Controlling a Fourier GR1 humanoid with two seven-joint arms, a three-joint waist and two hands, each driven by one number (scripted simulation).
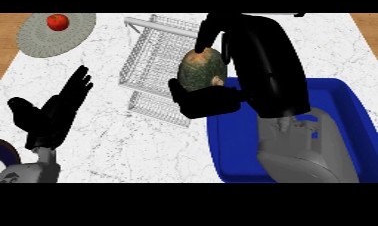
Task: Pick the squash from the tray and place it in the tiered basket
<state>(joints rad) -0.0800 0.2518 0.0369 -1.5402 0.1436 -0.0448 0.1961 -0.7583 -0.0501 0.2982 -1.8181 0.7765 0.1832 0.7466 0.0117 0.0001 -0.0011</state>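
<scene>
**Squash carried between tray and basket**

White marbled stone forms the table (111,145), with wood showing at both far corners. The squash (201,70) is held clear of the blue tray (347,105), at the tray's left edge and just beside the wire tiered basket (151,70), partly overlapping it from this view. It is pinched by the right hand (221,77): fingers are curled over its top and far side, and the thumb is pressed under it.

The risk from here is judged to lie in the release. The basket is made of thin wire with raised rims, so a rim could be caught by the squash or the hand if the approach is too low, and the basket could be shifted. A rounded, smooth body could also roll once let go.

The squash is seen as oval, dark mottled green with tan-orange patches at the top and one side.

The left hand (55,107) is rested open at the left, fingers spread. A red apple (57,21) is seen on a grey plate (44,42) at far left.
</scene>
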